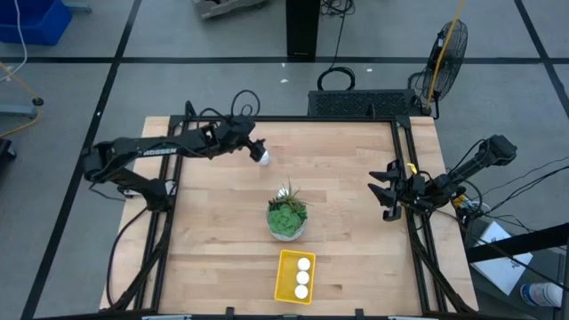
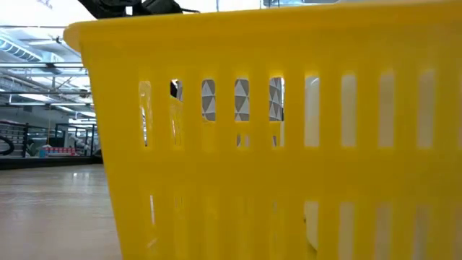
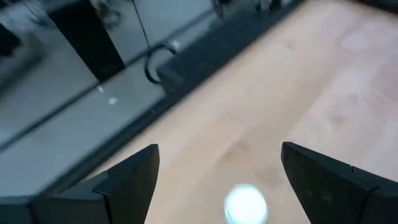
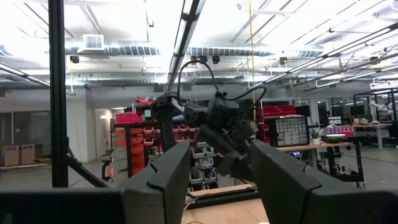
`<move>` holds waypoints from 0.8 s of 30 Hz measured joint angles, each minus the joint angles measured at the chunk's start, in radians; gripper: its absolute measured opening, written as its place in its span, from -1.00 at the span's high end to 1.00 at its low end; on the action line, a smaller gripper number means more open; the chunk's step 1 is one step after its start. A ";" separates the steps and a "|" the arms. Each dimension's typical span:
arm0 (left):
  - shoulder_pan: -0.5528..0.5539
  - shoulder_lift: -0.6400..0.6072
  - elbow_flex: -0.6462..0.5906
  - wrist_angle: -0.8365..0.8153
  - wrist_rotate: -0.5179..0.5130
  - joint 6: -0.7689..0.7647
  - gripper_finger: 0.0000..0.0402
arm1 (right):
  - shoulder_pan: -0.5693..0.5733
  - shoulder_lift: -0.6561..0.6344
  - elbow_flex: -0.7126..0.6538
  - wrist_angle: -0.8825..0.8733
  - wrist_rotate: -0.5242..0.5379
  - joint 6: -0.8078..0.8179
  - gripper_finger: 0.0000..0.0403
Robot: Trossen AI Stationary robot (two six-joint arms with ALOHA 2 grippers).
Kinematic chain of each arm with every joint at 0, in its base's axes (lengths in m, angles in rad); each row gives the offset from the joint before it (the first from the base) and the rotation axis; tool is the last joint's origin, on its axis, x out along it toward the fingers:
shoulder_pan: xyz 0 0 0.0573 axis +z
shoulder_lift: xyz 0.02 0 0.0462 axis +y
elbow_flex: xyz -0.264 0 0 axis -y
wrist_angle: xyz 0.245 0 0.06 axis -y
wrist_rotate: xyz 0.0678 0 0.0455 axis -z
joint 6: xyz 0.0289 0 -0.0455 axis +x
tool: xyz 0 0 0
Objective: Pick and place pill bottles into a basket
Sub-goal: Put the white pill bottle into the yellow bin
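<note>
While left gripper (image 1: pixel 259 151) hangs over far-left part of light wooden tabletop (image 1: pixel 347 222), jaws spread wide, small white round-capped pill bottle (image 1: pixel 264 157) sits on wood between them, not pinched; same bottle (image 3: pixel 245 203) shows between the dark fingers (image 3: pixel 134 180) in left wrist view. Three more white pill bottles (image 1: pixel 302 277) lie in row inside bright yellow slotted plastic basket (image 1: pixel 284 283) at near edge. Green potted plant (image 1: pixel 287 216) stands mid-table. Right gripper (image 1: pixel 388 190) waits at right edge, jaws parted, holding nothing.
</note>
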 joint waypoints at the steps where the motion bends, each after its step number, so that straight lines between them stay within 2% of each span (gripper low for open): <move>1: 0.001 -0.008 0.002 -0.032 0.018 -0.007 -0.69 | 0.000 0.000 0.000 0.000 0.000 0.000 0.20; 7: 0.006 -0.025 0.079 -0.187 0.041 0.008 -0.69 | 0.000 0.000 0.000 -0.005 0.000 0.000 0.20; 11: 0.028 -0.017 0.134 -0.277 0.117 0.018 -0.69 | 0.000 0.000 0.000 -0.007 0.000 0.000 0.21; 24: 0.069 0.104 0.154 -0.333 0.162 0.114 -0.69 | 0.000 0.000 0.000 -0.007 -0.003 0.000 0.20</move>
